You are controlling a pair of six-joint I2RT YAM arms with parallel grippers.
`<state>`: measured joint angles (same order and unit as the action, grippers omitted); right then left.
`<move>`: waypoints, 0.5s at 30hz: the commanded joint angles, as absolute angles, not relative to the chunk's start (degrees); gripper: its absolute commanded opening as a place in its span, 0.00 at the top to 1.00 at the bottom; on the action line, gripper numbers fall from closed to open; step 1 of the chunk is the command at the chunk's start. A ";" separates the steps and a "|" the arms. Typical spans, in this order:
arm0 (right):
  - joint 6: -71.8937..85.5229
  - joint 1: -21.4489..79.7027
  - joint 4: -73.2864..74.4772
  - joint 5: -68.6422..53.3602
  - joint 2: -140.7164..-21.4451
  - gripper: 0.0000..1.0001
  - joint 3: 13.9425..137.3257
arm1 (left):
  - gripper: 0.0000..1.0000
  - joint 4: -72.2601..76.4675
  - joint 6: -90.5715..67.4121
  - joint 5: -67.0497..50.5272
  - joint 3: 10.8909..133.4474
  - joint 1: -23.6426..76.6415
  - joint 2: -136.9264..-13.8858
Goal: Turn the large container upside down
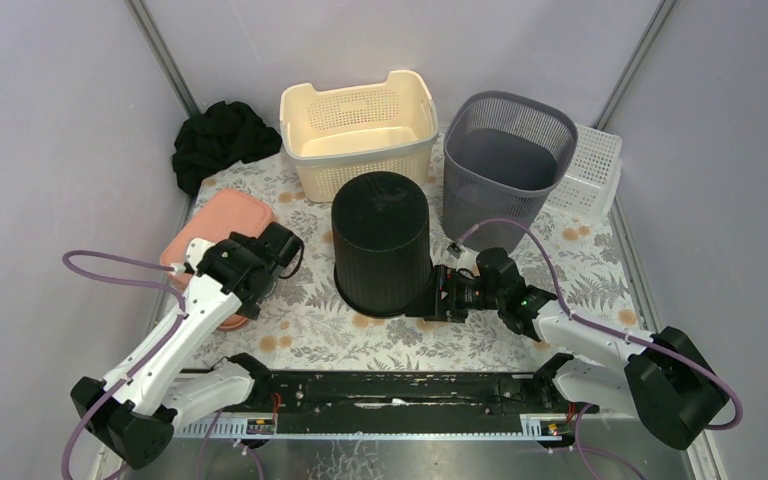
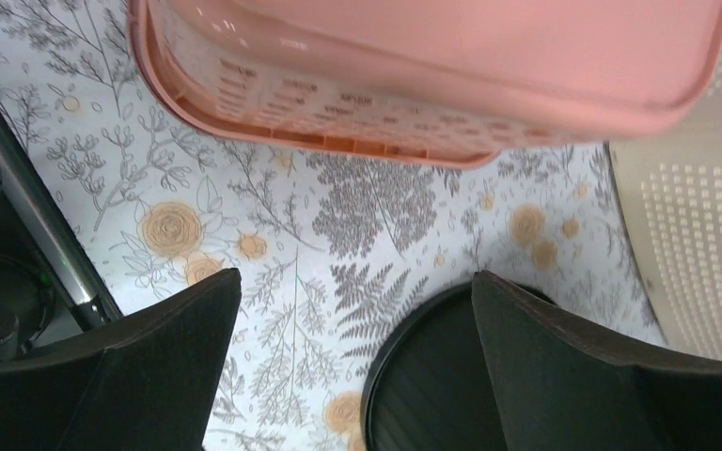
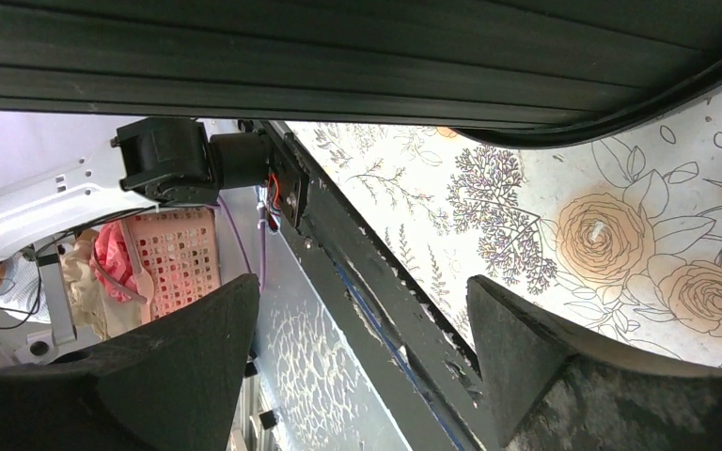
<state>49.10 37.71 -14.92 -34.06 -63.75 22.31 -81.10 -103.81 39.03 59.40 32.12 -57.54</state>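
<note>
The large black ribbed container (image 1: 382, 240) stands in the middle of the table with its wide rim down and its closed base up. My right gripper (image 1: 438, 296) is open and empty, low beside the container's right lower rim. In the right wrist view the ribbed wall (image 3: 338, 56) fills the top, above the open gripper (image 3: 362, 319). My left gripper (image 1: 286, 248) is open and empty, left of the container. In the left wrist view the container's rim (image 2: 432, 376) shows near the right finger, by the open gripper (image 2: 357, 310).
A pink lidded tub (image 1: 218, 225) lies by the left gripper and also shows in the left wrist view (image 2: 432, 66). A cream basket (image 1: 358, 130), a grey basket (image 1: 505, 160), a white crate (image 1: 592, 165) and a black cloth (image 1: 220, 140) stand at the back.
</note>
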 commanded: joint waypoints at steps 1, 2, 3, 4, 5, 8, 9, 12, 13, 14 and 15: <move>47.37 37.44 -16.80 -36.11 -64.50 0.12 23.90 | 0.00 -78.72 -102.47 44.84 58.71 27.02 -58.56; 47.34 37.44 -16.68 -36.14 -64.85 0.13 24.10 | 0.00 -76.46 -99.49 44.94 58.34 25.09 -58.81; 47.20 37.44 -16.37 -36.02 -65.08 0.13 24.37 | 0.00 -73.50 -95.71 44.79 57.74 23.33 -59.05; 47.10 37.44 -16.08 -35.85 -65.17 0.13 24.57 | 0.00 -69.56 -91.56 44.30 56.71 21.37 -59.14; 47.03 37.49 -15.93 -35.74 -65.19 0.13 24.73 | 0.00 -65.37 -87.31 43.11 55.57 19.29 -59.10; 46.84 37.44 -14.88 -35.60 -65.17 0.13 25.40 | 0.00 -53.40 -76.56 37.39 50.53 12.97 -58.93; 46.80 37.44 -14.54 -35.56 -64.95 0.13 25.54 | 0.00 -48.34 -73.65 35.33 49.16 11.09 -59.19; 46.65 37.40 -13.16 -34.76 -63.82 0.13 25.69 | 0.00 -40.97 -67.22 33.16 47.31 8.44 -61.45; 46.84 37.44 -13.05 -34.65 -63.72 0.13 25.67 | 0.00 -38.24 -64.33 31.93 46.84 8.30 -62.29; 47.26 37.40 -13.01 -34.61 -63.84 0.13 25.71 | 0.00 -34.53 -61.70 30.49 46.35 8.19 -63.28; 47.51 37.44 -13.03 -34.86 -64.00 0.13 25.98 | 0.00 -31.49 -59.42 29.43 46.25 8.13 -64.48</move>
<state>47.75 37.71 -13.43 -34.11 -65.12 23.40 -49.63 -72.99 33.89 47.20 8.86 -61.87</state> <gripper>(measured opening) 0.873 1.000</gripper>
